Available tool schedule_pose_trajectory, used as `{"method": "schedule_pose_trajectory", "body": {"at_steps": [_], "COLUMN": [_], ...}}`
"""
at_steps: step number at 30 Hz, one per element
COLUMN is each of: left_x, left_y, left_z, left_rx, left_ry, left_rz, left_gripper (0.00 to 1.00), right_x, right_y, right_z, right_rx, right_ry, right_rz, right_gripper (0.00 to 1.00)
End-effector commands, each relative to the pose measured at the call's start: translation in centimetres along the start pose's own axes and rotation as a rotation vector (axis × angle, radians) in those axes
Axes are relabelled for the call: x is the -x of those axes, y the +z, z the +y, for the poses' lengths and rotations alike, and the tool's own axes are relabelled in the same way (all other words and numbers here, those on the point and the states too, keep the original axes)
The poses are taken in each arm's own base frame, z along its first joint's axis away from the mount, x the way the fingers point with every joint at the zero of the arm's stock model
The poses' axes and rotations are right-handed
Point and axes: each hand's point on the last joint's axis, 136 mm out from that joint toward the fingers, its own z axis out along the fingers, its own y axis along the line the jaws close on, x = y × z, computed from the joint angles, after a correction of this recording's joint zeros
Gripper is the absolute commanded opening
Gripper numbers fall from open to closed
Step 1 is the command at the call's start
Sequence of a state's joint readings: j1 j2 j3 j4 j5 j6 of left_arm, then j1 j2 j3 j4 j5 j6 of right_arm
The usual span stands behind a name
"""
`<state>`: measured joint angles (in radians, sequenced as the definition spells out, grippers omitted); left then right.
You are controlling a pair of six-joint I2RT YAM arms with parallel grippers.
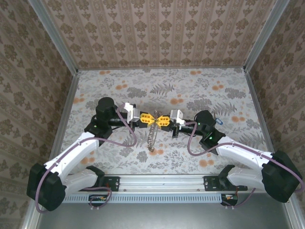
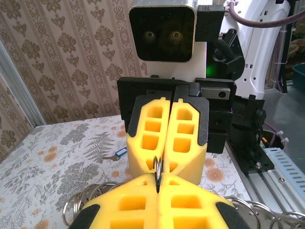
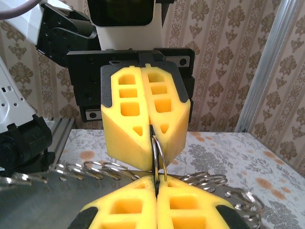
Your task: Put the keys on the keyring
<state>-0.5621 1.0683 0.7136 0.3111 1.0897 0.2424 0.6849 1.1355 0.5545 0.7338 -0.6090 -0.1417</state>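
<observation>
The step in hand looks like securing the keyring before any key goes on. The left gripper (image 1: 147, 118) and the right gripper (image 1: 162, 119) meet tip to tip over the middle of the counter (image 1: 119, 90). Both are closed, and each pinches the same small ring at the top of the keyring (image 1: 151, 136).

From the right wrist, that ring (image 3: 159, 151) stands upright. Its top is caught in the seam of the left gripper (image 3: 148, 138) and its bottom in the seam of the right gripper (image 3: 156, 188). The left wrist view shows the same pinch, with the keyring (image 2: 157, 164) held between the left gripper (image 2: 157, 186) and the right gripper (image 2: 167, 160). The rest of the chain of silver rings hangs from the pinch and trails toward the near edge.

Neither gripper holds a key. One blue key (image 1: 219, 121) lies on the counter well to the right, just beside the right arm's wrist, and it shows from the left wrist as a small blue tag (image 2: 116, 155).

The next move probably calls for one gripper to let go while the other keeps the ring steady. The freed gripper would then go and fetch a key. The ring is thin and floppy, so it could twist out of a single grip.
</observation>
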Motion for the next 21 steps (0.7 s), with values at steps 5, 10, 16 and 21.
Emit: {"method": "schedule_pose_trajectory", "body": {"at_steps": [5,10,16,21], "left_x": [-0.2,-0.3,-0.3,-1.2], "left_y": [0.1,0.2,0.2,0.1], "left_z": [-0.7,-0.7,-0.6,-0.5], "left_rx": [-0.037,-0.039,-0.034,-0.013], "left_ry": [0.000,-0.002,0.001,-0.024], "left_rz": [-0.011,-0.009,-0.007,0.029], "left_gripper": [0.00,0.00,0.00,0.05], "right_x": [2.1,2.2,1.8,1.3], "right_y": [-0.5,-0.5,-0.3,-0.2], "right_z": [0.4,0.4,0.4,0.8], "right_rx": [0.014,0.012,0.026,0.050], "right_ry": [-0.053,-0.049,-0.049,-0.061], "right_rz": [-0.057,-0.055,-0.038,0.004], "right_gripper": [0.05,0.14,0.01,0.00]}}
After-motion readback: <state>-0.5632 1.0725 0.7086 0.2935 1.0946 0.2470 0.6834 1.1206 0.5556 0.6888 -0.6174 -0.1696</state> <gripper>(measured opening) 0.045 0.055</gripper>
